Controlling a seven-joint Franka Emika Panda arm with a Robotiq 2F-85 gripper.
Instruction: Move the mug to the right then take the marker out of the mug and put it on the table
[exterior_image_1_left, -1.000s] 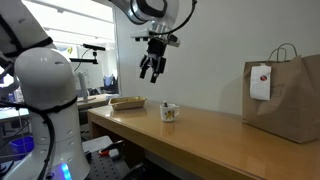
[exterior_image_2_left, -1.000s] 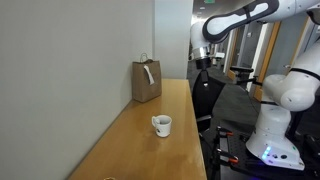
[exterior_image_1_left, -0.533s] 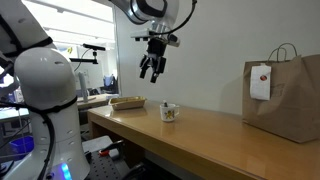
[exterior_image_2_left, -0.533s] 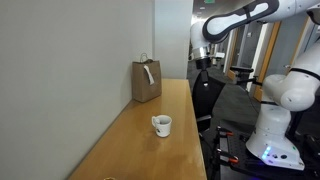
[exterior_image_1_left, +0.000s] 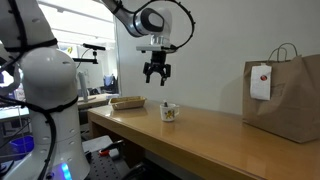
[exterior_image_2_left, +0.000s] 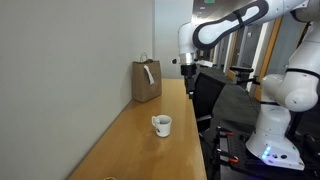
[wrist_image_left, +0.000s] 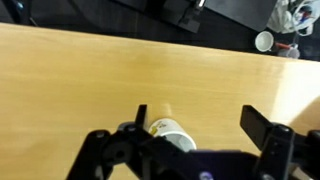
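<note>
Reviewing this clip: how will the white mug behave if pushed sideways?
The mug looks ceramic: probably rigid, chippable. Upright on a flat base, it should slide, not roll, on the smooth table. A high push might tip it.

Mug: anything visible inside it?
The mug sits on the table with its interior in shadow; a marker can be made out sticking up from it in one exterior view. In the wrist view the gripper, jaws open, covers most of its opening.
</note>
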